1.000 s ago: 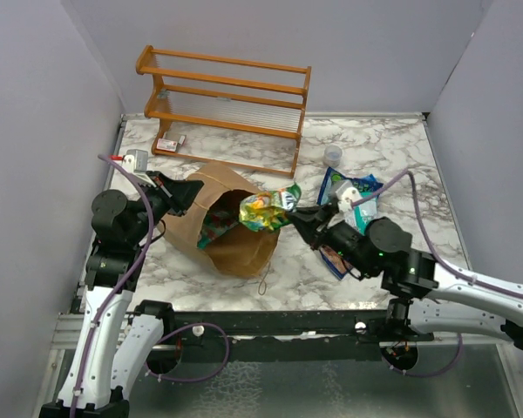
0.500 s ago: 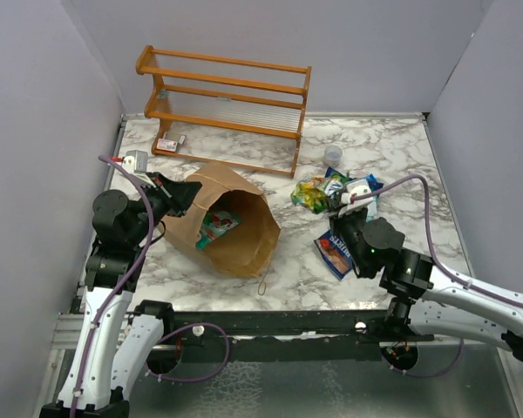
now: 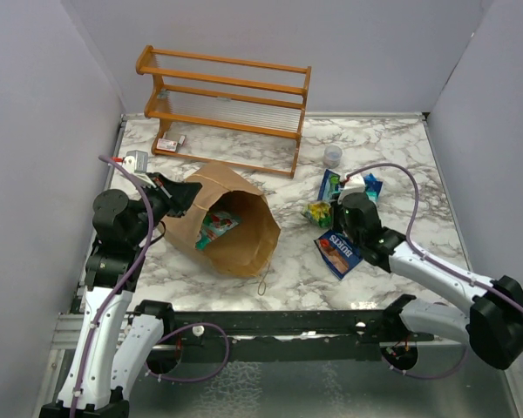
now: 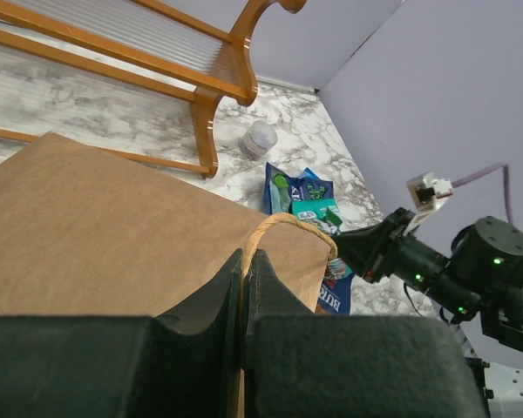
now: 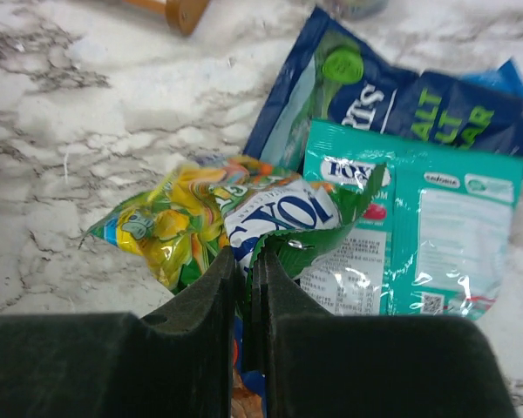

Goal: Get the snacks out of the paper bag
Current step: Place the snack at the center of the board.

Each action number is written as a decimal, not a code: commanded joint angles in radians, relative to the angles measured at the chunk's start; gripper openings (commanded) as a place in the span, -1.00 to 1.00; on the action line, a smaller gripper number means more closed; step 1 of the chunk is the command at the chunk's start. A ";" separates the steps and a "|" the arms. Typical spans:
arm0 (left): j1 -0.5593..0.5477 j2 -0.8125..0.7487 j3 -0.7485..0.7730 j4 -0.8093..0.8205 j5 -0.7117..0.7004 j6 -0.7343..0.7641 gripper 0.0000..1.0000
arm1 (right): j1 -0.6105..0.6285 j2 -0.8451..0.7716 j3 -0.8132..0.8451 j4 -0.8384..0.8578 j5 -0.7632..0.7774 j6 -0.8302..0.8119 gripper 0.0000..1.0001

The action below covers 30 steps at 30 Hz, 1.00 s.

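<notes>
1. The bag (image 3: 244, 248) lies on its side left of centre in the top view, with its mouth toward the right. My left gripper (image 4: 244, 261) is clenched on the bag's handle (image 4: 288, 225).
2. My right gripper (image 5: 248, 266) is clenched on the green edge of a green-yellow packet (image 5: 174, 218), right of centre in the top view. I cannot tell if the packet touches the table (image 5: 87, 113).
3. Already out, as I judge: the pouch (image 5: 392, 96), a teal packet (image 5: 418, 218) and a blue packet (image 3: 336, 251).
4. Left to do: release the held packet, then fetch the red-green packet (image 3: 214, 226) inside the mouth. Whether more hides behind it, I cannot tell.
5. Only the top view looks into the bag; the left wrist view shows just its outer wall and my pinch.
6. Only the right wrist view shows that the teal packet overlaps the pouch.
</notes>
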<state>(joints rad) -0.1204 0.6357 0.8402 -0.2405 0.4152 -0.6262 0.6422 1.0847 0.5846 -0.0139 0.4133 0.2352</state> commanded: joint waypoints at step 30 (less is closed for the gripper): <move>-0.002 -0.023 -0.054 0.118 0.255 0.009 -1.00 | -0.102 -0.277 -0.030 0.172 -0.951 -0.070 0.64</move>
<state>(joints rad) -0.1204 0.6193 0.7826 -0.1242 0.6640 -0.6365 0.5407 0.8215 0.6067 0.0368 -0.1383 0.2176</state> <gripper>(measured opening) 0.019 0.814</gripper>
